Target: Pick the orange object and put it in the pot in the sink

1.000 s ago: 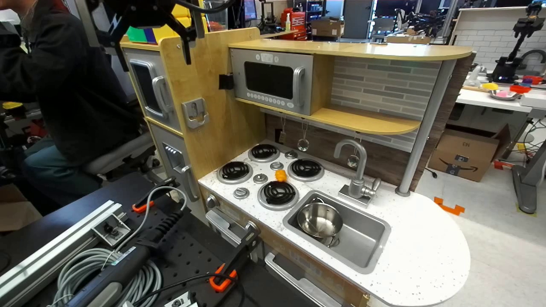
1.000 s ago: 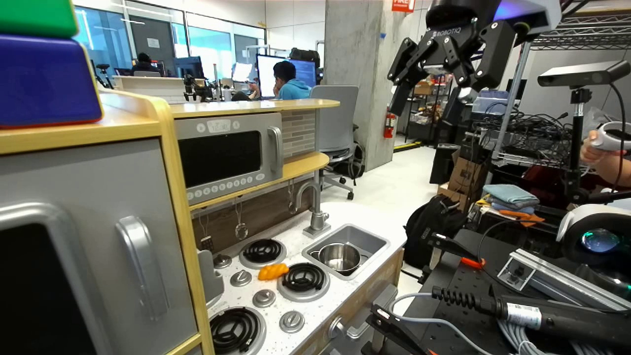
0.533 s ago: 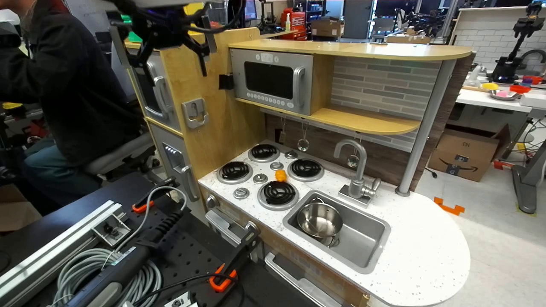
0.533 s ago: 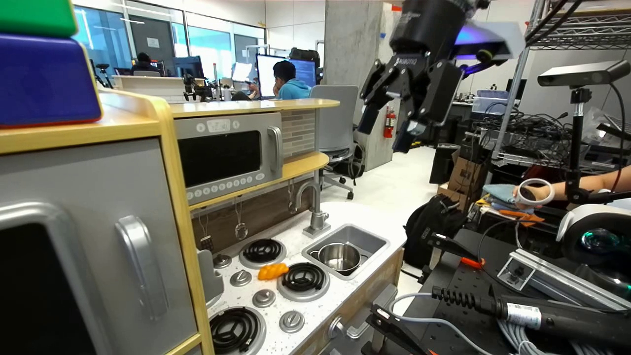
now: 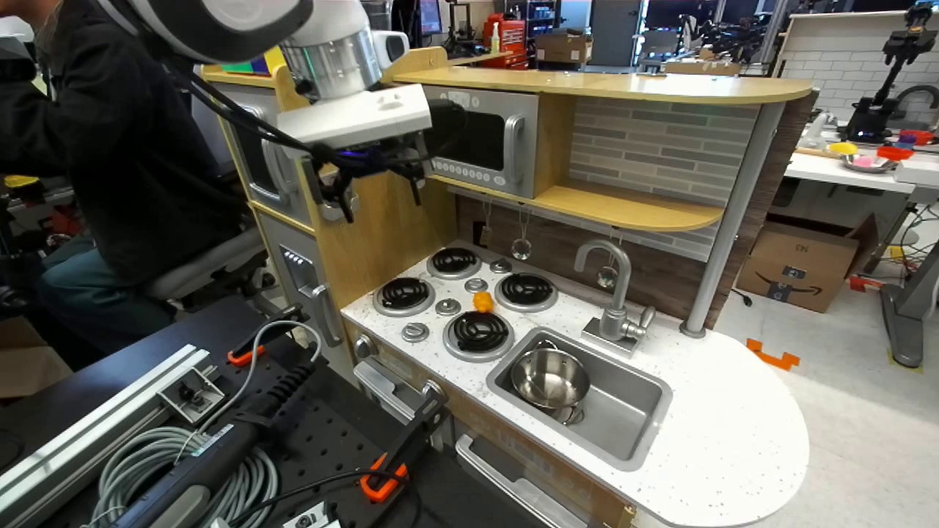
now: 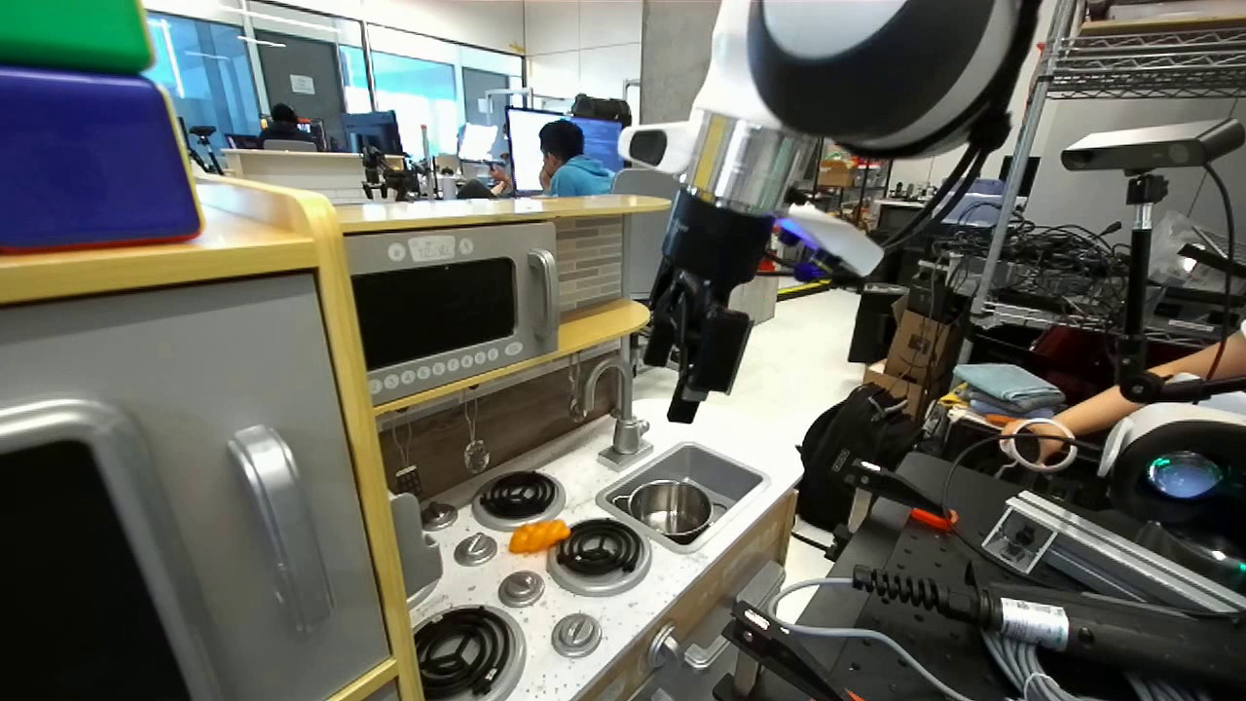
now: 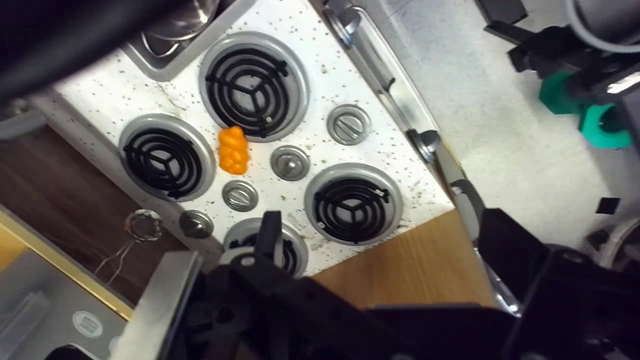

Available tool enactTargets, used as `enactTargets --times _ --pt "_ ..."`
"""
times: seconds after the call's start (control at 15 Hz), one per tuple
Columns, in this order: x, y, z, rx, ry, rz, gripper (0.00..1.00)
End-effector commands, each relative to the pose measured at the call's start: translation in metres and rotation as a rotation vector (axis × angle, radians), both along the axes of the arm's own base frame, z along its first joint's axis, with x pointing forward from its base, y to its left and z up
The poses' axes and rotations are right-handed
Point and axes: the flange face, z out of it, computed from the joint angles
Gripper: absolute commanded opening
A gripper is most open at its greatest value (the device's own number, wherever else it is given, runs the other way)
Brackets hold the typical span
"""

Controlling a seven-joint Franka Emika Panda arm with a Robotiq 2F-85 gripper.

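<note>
The orange object (image 5: 482,301) is small and lumpy. It lies on the white countertop beside black burners, and shows in both exterior views (image 6: 538,535) and in the wrist view (image 7: 233,151). The shiny silver pot (image 5: 550,378) stands in the sink (image 5: 623,414); it also shows in an exterior view (image 6: 670,508) and partly at the top of the wrist view (image 7: 187,22). My gripper (image 5: 383,209) is in the air, well above the stove side of the counter and apart from the orange object. Its fingers are spread with nothing between them in the wrist view (image 7: 382,220).
A silver faucet (image 5: 616,286) rises behind the sink. The microwave (image 5: 477,139) and the wooden shelf (image 5: 631,205) overhang the counter's back. A tall wooden side panel (image 5: 389,235) borders the stove. A black bench (image 5: 308,447) with cables and clamps stands in front.
My gripper has come down and closer to the stove; the arm behind it has come into both exterior views. The orange object and the pot have not moved.
</note>
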Motion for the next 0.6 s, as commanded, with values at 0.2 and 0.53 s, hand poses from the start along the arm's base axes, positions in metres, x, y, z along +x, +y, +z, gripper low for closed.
enactTargets --times 0.2,0.53 --pt "0.078 -0.018 -0.088 -0.036 -0.105 -0.073 1.0" --pt "0.078 -0.021 -0.101 -0.052 -0.06 -0.086 1.0"
